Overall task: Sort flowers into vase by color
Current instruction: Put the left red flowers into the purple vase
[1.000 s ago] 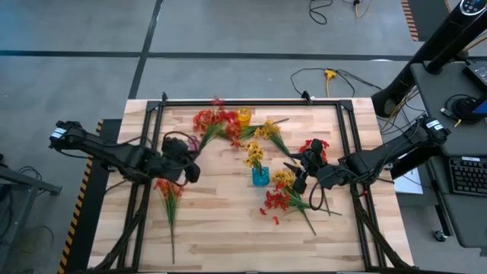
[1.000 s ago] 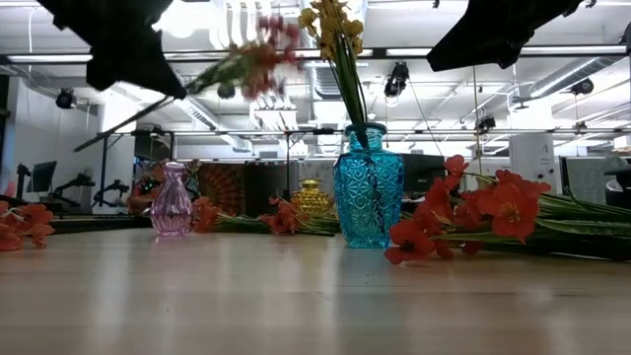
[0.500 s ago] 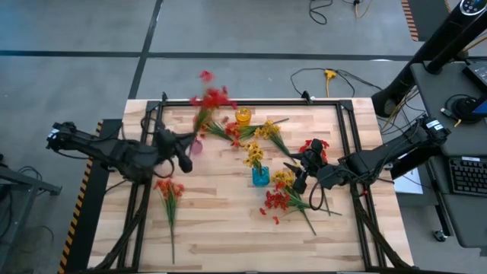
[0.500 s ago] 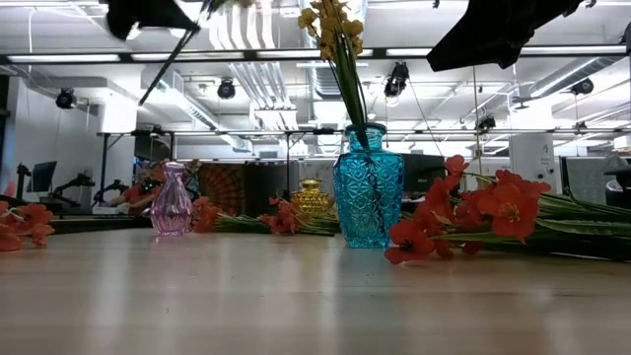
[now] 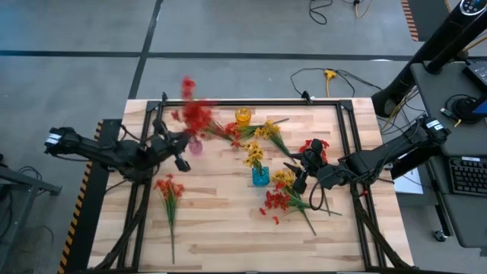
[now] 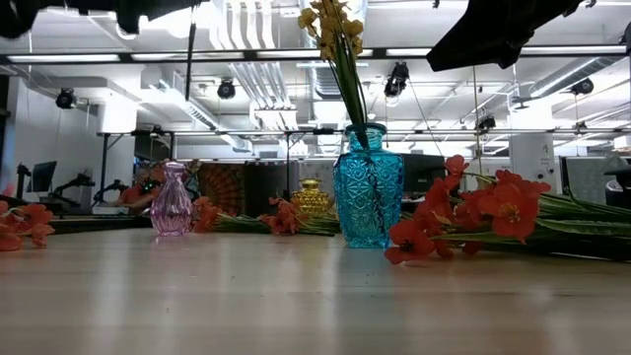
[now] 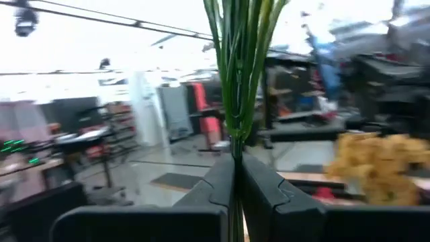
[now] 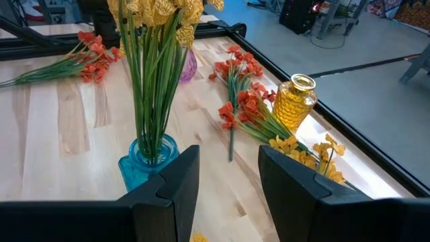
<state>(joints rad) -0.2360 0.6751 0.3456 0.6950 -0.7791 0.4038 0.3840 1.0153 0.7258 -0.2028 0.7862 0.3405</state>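
High view: the left claw (image 5: 181, 144) is gripping a sprig of red artificial flowers (image 5: 195, 114), its blooms standing above the far-left part of the pale wooden table (image 5: 221, 228), just beside the small pink glass vase (image 5: 195, 146). The right claw (image 5: 297, 176) is waiting, jaws apart and holding nothing, near the blue faceted glass vase (image 5: 260, 176) that is carrying yellow sprigs (image 5: 253, 156). A small amber glass vase (image 5: 243, 116) is standing at the far edge.

Low view: the pink vase (image 6: 172, 202) is standing upright with an empty neck; a thin stem is hanging above it.

Left wrist view: the claw's fingers (image 7: 218, 185) are pinching a bundle of green stems (image 7: 238, 74) squarely.

Right wrist view: the open fingers (image 8: 171, 185) are framing bare table, right of the blue vase (image 8: 149, 161).

Judgement: the stems are needing to hang plumb, their tips centred over the narrow pink neck, descending slowly before release. A tilted entry is likely tipping the light vase.
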